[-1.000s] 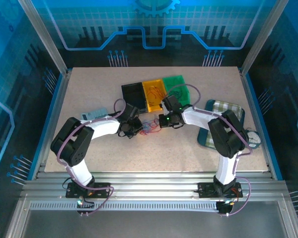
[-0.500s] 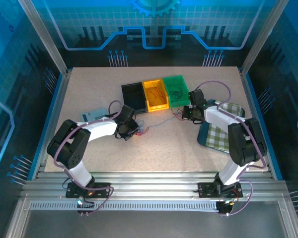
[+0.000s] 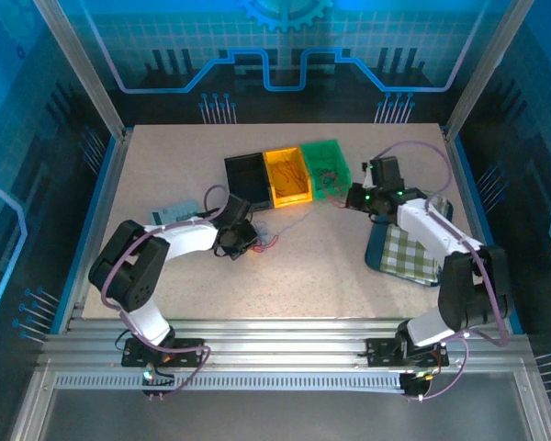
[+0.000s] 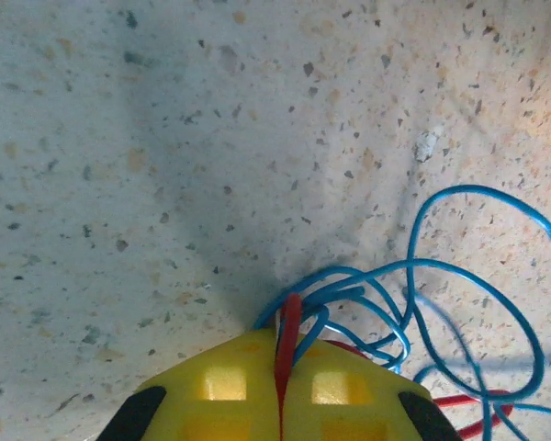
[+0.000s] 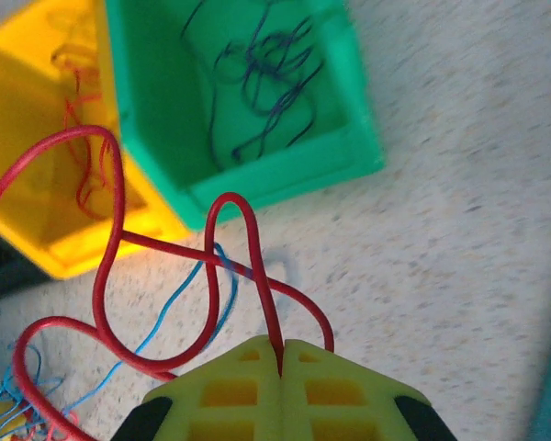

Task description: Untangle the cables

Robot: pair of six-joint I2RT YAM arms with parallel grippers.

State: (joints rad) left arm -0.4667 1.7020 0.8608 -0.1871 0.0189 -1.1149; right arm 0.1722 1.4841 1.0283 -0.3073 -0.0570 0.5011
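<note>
1. Cables [image 4: 340, 280], blue and red: looped on the speckled table [image 4: 165, 138].
2. Left gripper [image 4: 280, 372]: jaws together, clamping a red strand among the blue loops.
3. Right gripper [image 5: 280, 363]: jaws together, clamped on the red cable [image 5: 230, 197], which trails back toward the tangle.
4. Dark cable [image 5: 266, 83]: lying inside the green bin [image 5: 349, 156], beside the yellow bin [image 5: 32, 225].

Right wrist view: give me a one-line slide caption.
Right gripper shut on a red cable that loops in front of the yellow bin and green bin, a blue cable trailing beneath.
</note>
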